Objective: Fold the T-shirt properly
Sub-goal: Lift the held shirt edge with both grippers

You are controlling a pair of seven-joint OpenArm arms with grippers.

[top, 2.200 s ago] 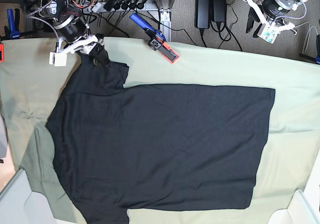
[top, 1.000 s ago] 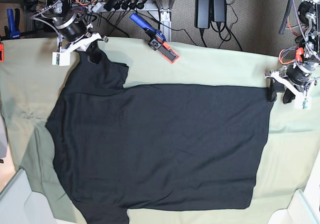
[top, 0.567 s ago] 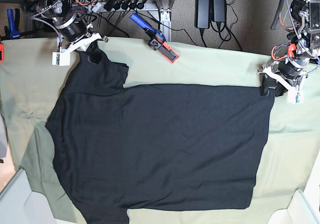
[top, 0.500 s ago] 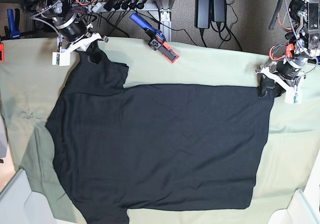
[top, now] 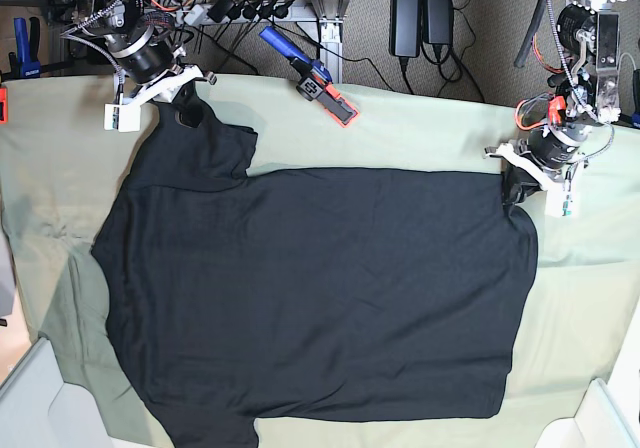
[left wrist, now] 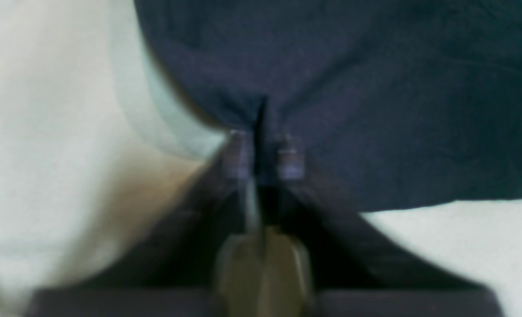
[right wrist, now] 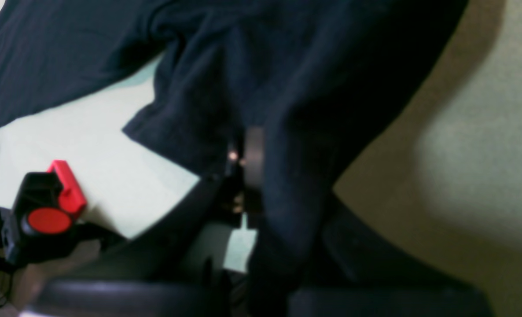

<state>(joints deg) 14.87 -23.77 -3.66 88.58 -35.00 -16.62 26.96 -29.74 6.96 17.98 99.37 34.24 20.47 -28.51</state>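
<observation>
Base view | T-shirt [top: 320, 288] flat on green sheet [top: 420, 133] | left gripper [top: 518, 185] pinching hem corner, 3 o'clock | right gripper [top: 185, 111] clamping sleeve, 10 o'clock

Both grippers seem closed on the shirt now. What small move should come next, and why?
Probably lift both corners slightly together. The left gripper pinches the hem corner of the T-shirt, the right gripper pinches the sleeve, and the rest lies flat on the green sheet.

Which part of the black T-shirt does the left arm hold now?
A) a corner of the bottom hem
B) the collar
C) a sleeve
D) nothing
A: the left gripper is shut on the hem corner of the T-shirt, and the cloth bunches there.
</observation>
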